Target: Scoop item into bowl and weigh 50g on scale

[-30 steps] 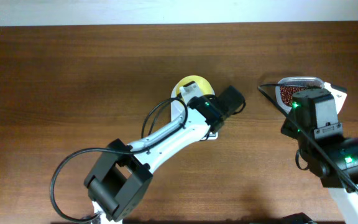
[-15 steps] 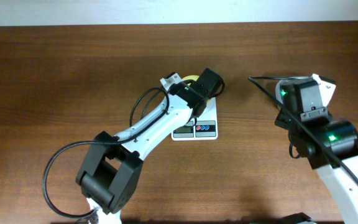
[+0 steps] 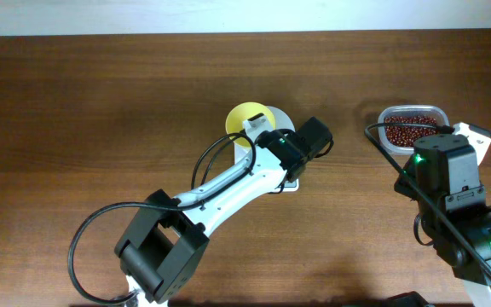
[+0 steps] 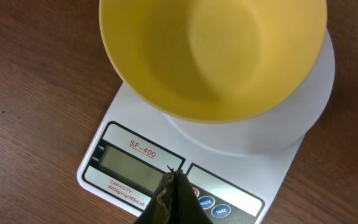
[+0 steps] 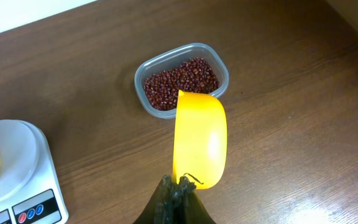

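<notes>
The pale yellow bowl is empty. It rests off-centre over the round platform of the white scale, and from above the bowl overlaps that platform's left side. My left gripper is shut and empty, its tips over the scale's front edge between the grey display and the buttons. The beans fill a clear container at the right. My right gripper is shut on a small yellow scoop, held just short of that container with its outer side showing. The scoop's inside is hidden.
My left arm crosses the middle of the brown wooden table and covers most of the scale. My right arm stands in front of the bean container. The table's back edge runs close behind the container.
My right arm has drawn back toward the front, uncovering the bean container. My left wrist has swung back to the right over the scale after sitting further left half a second ago.
</notes>
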